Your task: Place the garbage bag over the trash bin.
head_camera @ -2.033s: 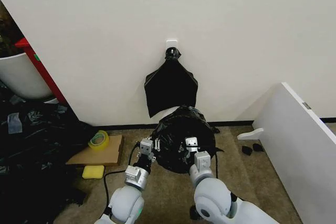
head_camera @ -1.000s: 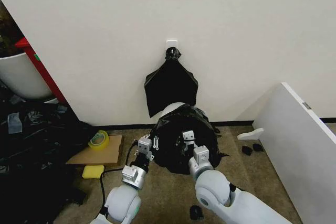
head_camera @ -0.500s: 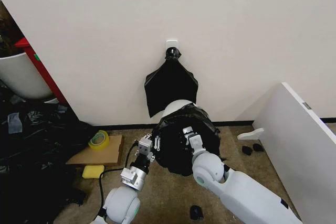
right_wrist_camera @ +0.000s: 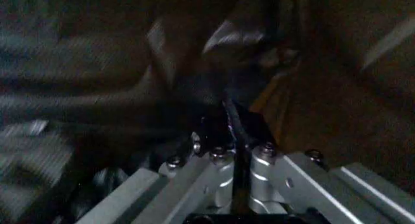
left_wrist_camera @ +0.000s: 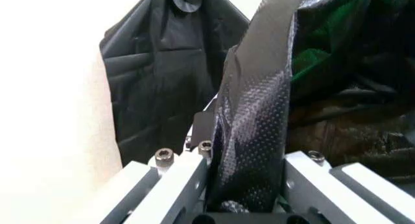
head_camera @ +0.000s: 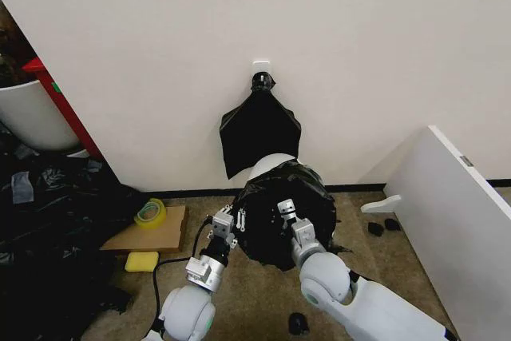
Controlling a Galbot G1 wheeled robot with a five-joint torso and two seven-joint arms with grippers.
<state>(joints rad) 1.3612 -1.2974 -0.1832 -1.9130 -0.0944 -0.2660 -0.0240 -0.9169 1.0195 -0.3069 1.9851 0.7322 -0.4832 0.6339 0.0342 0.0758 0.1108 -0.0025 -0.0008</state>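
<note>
Black glossy plastic covers most of the trash bin (head_camera: 270, 164), which stands on the carpet against the wall; only a pale arc of its rim shows at the back left, under the bag bunch (head_camera: 259, 132) hanging from the wall. The garbage bag (head_camera: 307, 197) is draped over the bin's top and front, facing the robot. The right gripper (head_camera: 284, 212) sits near the middle of the covered front, its jaws pressed together on a thin fold of the bag, as its wrist view shows (right_wrist_camera: 234, 136). The left gripper (head_camera: 224, 225) is at the bag's left edge, pinching a stretched strip of it (left_wrist_camera: 250, 131) between its jaws. That bare rim lies beyond and above the left gripper, so the left arm looks nearer to the uncovered part.
</note>
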